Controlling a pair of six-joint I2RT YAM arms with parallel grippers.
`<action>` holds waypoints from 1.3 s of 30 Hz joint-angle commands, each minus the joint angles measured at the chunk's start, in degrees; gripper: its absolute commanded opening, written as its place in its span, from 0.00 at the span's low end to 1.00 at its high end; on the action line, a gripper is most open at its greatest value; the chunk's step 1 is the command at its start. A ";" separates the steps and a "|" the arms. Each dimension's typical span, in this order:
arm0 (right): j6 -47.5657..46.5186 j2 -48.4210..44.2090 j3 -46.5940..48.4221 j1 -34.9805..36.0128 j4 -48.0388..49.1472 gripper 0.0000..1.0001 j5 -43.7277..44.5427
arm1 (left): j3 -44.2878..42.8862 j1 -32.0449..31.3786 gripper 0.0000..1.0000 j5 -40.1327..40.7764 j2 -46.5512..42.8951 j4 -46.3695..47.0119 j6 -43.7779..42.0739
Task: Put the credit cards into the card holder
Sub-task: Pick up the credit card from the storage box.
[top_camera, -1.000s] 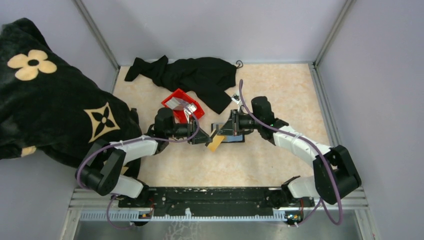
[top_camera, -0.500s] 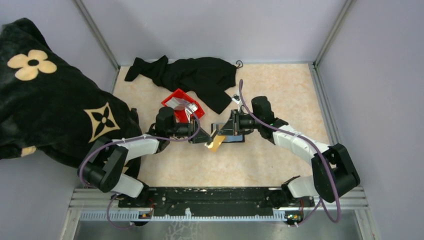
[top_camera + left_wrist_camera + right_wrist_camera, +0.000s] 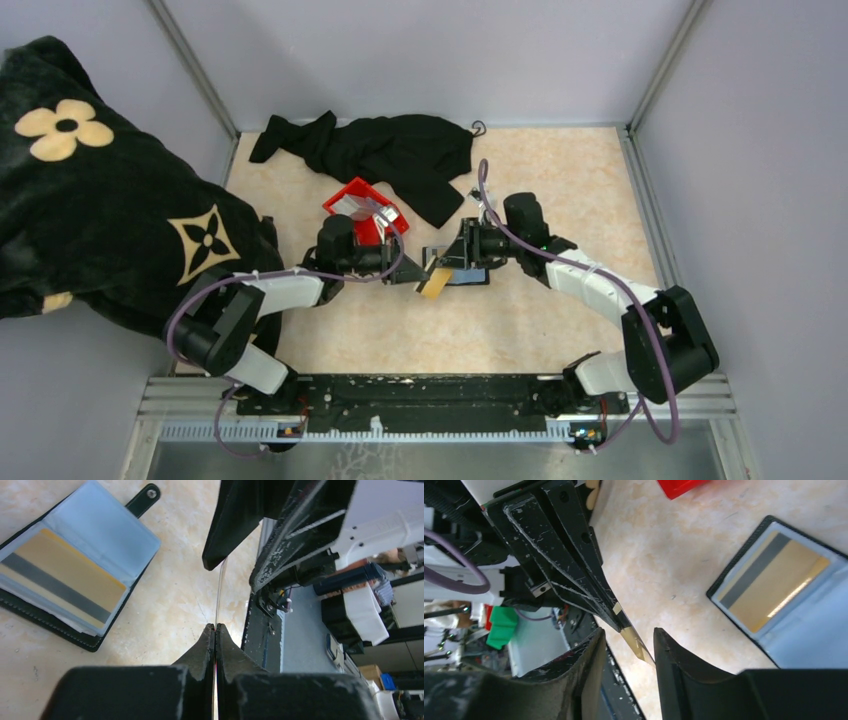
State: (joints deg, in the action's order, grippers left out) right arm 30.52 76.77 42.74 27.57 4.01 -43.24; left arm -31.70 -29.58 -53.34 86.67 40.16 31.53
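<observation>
My left gripper [image 3: 215, 626] is shut on a thin tan-gold credit card [image 3: 219, 592], seen edge-on in the left wrist view. In the top view this card [image 3: 433, 286] hangs over the table between my two grippers. My right gripper [image 3: 628, 632] is open, with the card's free end [image 3: 636, 644] between its fingers, close to one of them. The card holder [image 3: 75, 575] lies open on the table and holds a gold card with a grey stripe in a clear sleeve. It sits under my right gripper [image 3: 450, 262] in the top view, just right of my left gripper [image 3: 418, 273].
A red bin [image 3: 352, 192] with more cards stands behind my left gripper. A black cloth [image 3: 390, 150] lies at the back of the table. A black blanket with tan flowers [image 3: 90, 220] covers the left side.
My left gripper has shut on the tan card. My right gripper, shut on that card before, has opened. The left arm has shifted slightly to the right.
</observation>
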 commanded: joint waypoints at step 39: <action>-3.24 0.62 -5.21 -0.40 -1.52 0.00 36.95 | -10.85 -14.43 0.00 51.54 13.68 -6.85 19.88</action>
State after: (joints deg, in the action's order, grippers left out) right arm 27.11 76.05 37.74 27.55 -0.62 -7.29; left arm -40.73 -43.57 -1.87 99.55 32.14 51.00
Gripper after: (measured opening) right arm 0.005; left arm 0.007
